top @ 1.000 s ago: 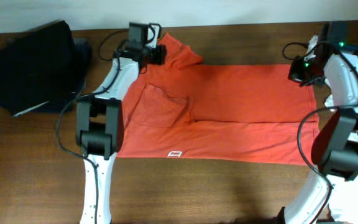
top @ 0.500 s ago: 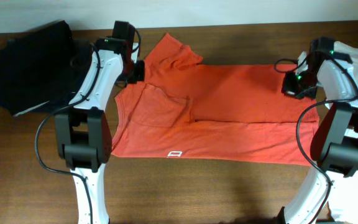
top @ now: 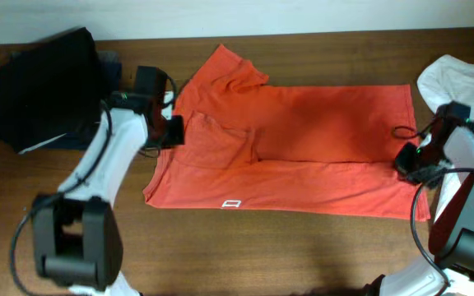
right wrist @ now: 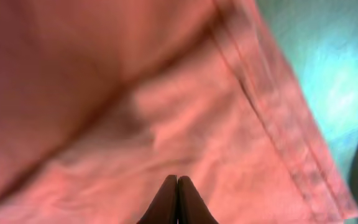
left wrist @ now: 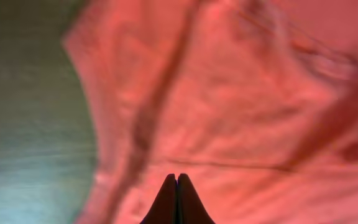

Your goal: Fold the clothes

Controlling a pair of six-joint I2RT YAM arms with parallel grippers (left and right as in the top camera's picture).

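Note:
The clothes, a red-orange T-shirt (top: pixel 319 131), lie spread across the table with the lower part folded up and one sleeve (top: pixel 229 70) pointing to the back. A small white logo (top: pixel 233 203) shows near the front edge. My left gripper (top: pixel 172 131) is over the shirt's left edge. In the left wrist view the left gripper (left wrist: pixel 177 178) is shut, with nothing between its tips and the shirt (left wrist: pixel 241 106) blurred below. My right gripper (top: pixel 407 161) is at the shirt's right edge. The right wrist view shows the right gripper (right wrist: pixel 177 179) shut and empty above the hem (right wrist: pixel 272 118).
A pile of black and navy garments (top: pixel 48 86) lies at the back left. A white shirt (top: pixel 459 82) lies at the far right, beside the right arm. Bare brown table (top: pixel 262 247) runs along the front.
Both grippers have moved from the shirt's far edge toward the front, along its left and right sides. The left gripper's jaws have closed. The shirt lies still.

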